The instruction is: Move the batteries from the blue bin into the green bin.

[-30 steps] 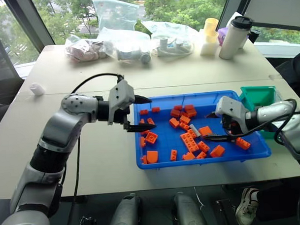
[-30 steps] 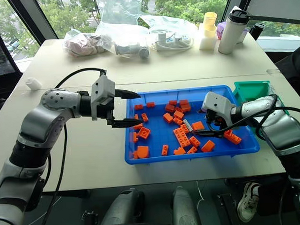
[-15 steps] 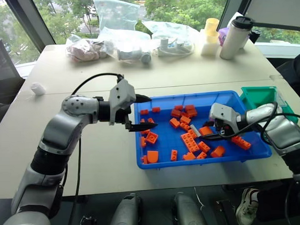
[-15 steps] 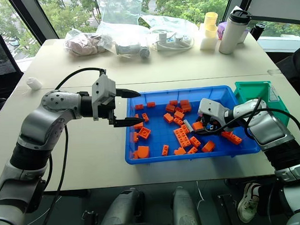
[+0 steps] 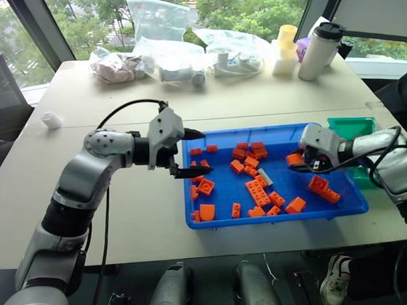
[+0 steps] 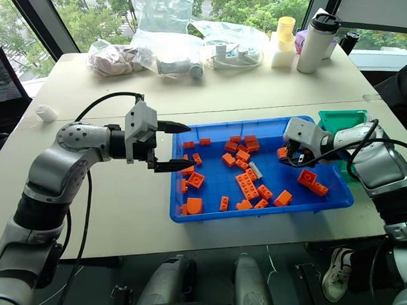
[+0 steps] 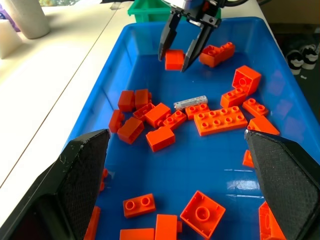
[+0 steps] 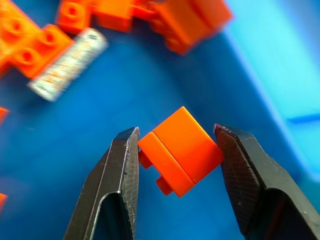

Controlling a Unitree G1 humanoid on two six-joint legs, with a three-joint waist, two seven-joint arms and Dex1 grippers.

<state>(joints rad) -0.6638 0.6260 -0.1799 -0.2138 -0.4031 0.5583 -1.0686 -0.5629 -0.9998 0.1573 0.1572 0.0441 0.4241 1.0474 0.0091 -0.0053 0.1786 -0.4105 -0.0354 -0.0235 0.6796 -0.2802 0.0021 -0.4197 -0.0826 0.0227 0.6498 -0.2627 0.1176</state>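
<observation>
The blue bin (image 5: 259,219) lies in front of me, strewn with orange bricks. One silver battery (image 5: 265,182) rests on the bin floor beside a long flat brick, near the middle; the wrist views show it too (image 7: 190,103) (image 8: 67,62). Over the bin's right part, my right gripper (image 5: 299,164) is shut on an orange brick (image 8: 180,150), which sits askew between the two fingers. The battery lies apart from it, toward the bin's middle. My left gripper (image 5: 193,153) hangs open and empty over the bin's left rim. The green bin (image 5: 353,130) stands just past the blue bin's right end.
Along the table's far side stand plastic bags (image 5: 160,60), a white tumbler (image 5: 317,51) and stacked cups (image 5: 283,49). A small white object (image 5: 50,120) lies at the far left. The table's front edge runs close to the blue bin.
My right gripper closed on an orange brick near the bin's middle. It then carried the brick right and away, toward the bin's right end. The left arm stayed still.
</observation>
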